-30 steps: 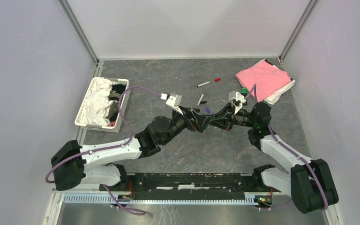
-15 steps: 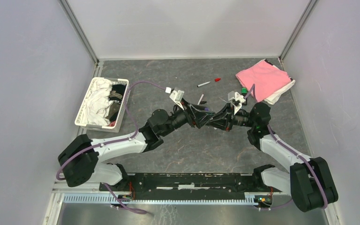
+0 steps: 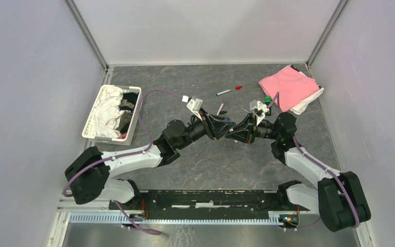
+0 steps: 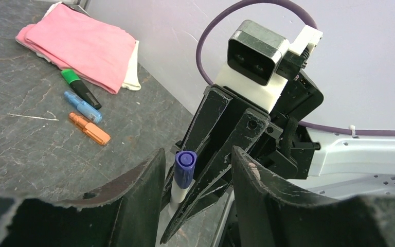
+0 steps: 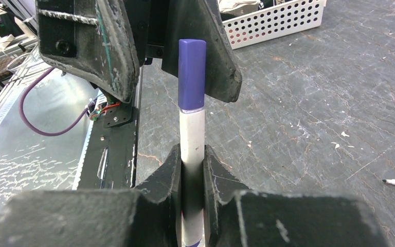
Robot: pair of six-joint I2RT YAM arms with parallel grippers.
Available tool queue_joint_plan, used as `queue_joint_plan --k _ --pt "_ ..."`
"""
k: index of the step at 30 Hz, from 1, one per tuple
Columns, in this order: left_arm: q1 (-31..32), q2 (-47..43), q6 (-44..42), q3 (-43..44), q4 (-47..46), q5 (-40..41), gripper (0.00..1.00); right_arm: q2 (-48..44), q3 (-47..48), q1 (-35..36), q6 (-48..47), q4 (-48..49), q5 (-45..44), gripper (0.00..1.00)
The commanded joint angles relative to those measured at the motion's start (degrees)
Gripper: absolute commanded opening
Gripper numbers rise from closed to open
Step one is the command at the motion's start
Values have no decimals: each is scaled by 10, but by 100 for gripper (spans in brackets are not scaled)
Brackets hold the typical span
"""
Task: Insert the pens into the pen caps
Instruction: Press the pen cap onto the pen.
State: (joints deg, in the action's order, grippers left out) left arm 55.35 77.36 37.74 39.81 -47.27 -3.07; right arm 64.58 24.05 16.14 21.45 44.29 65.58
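My right gripper (image 5: 192, 154) is shut on a thin white pen (image 5: 192, 134), and a blue-purple cap (image 5: 192, 77) sits on the pen's far end. My left gripper (image 4: 196, 154) is open, its jaws standing either side of that cap (image 4: 185, 167) without gripping it. The two grippers meet mid-table, left (image 3: 222, 126) and right (image 3: 235, 132). A white pen (image 3: 223, 92) lies next to a red cap (image 3: 238, 87). Another pen (image 3: 219, 109) lies by a black cap (image 3: 223, 112). A black-and-green marker (image 4: 81, 88), a blue marker (image 4: 82, 106) and an orange marker (image 4: 88, 128) lie by the cloth.
A folded pink cloth (image 3: 288, 85) lies at the back right. A white perforated basket (image 3: 90, 126) of clothes stands at the left. Enclosure walls close in the back and both sides.
My left gripper has barely moved but has started closing on the right gripper's pen. The right gripper has barely moved.
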Motion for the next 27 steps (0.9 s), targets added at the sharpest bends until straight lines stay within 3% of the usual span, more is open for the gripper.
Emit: queue_joint_plan --k 1,10,14,18,19,27 --pt "0 0 0 27 -22 9 56 2 -1 4 4 30 8 0" --pt "1 1 -7 34 -6 19 52 3 -1 5 4 31 8 0" --pt "0 4 -8 39 3 18 35 2 -1 5 4 31 9 0" --pt "1 7 -18 47 25 9 5 0 -1 5 4 32 9 0" --pt "1 8 -23 50 33 3 3 -1 -1 5 4 31 10 0" --pt "19 9 -17 35 50 15 2 1 1 5 12 39 -3 0"
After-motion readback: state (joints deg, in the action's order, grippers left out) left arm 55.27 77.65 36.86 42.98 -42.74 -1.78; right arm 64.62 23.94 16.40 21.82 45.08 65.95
